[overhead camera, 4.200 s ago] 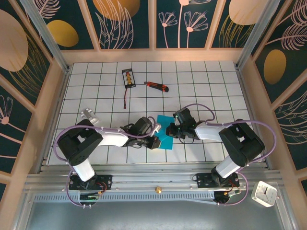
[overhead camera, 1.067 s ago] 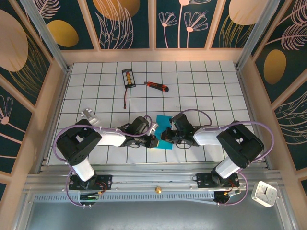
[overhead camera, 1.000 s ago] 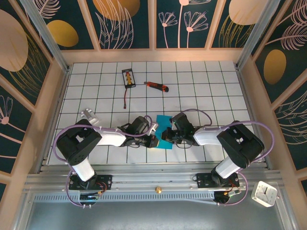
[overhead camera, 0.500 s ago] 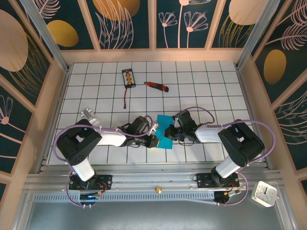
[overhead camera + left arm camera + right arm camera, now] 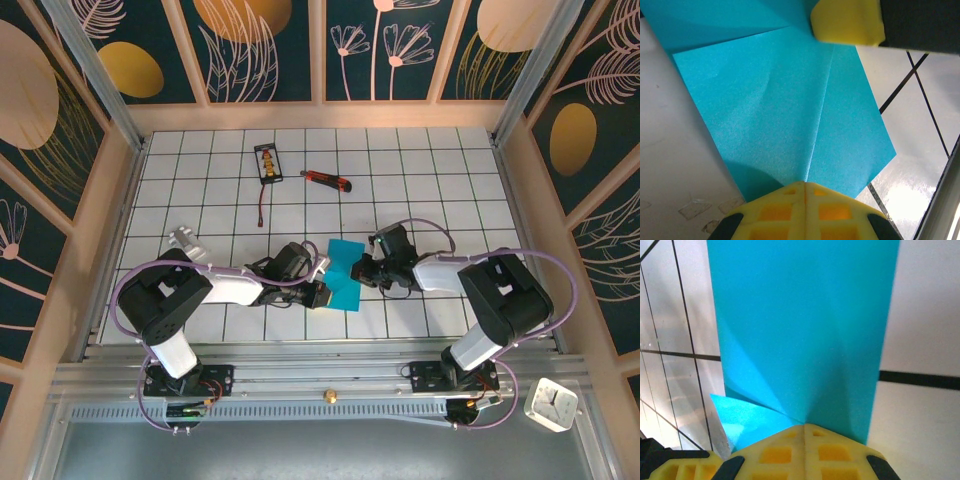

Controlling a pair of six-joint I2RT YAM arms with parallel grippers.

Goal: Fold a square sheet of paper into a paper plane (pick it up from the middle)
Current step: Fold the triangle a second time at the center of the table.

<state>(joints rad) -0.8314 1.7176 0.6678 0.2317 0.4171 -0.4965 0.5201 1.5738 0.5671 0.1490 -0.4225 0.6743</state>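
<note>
A white tiled bench (image 5: 440,190) ruled with black grid lines sits inside a wooden frame backed by dark floral panels. The square sheet of paper (image 5: 346,272) lies on it near the front middle, between the two arms, already creased into a smaller angular shape. The left fingers (image 5: 318,293) are closed at its near-left edge, and the left wrist view shows a crease running straight into their meeting tips. The right fingers (image 5: 361,272) are closed as well, at the opposite side, and in the right wrist view folds fan out from their tips. I cannot tell whether either pair pinches the sheet or only presses on it. The main risk, as I judge it, comes from two closed pairs working so near each other on thin paper. If one drags while the other pins, the sheet may tear or buckle off its crease. If neither truly has it, it could skid on the glossy tiles and skew the next fold. A careless sweep might also knock the tips together. The utility knife (image 5: 327,180) lies well apart.
</note>
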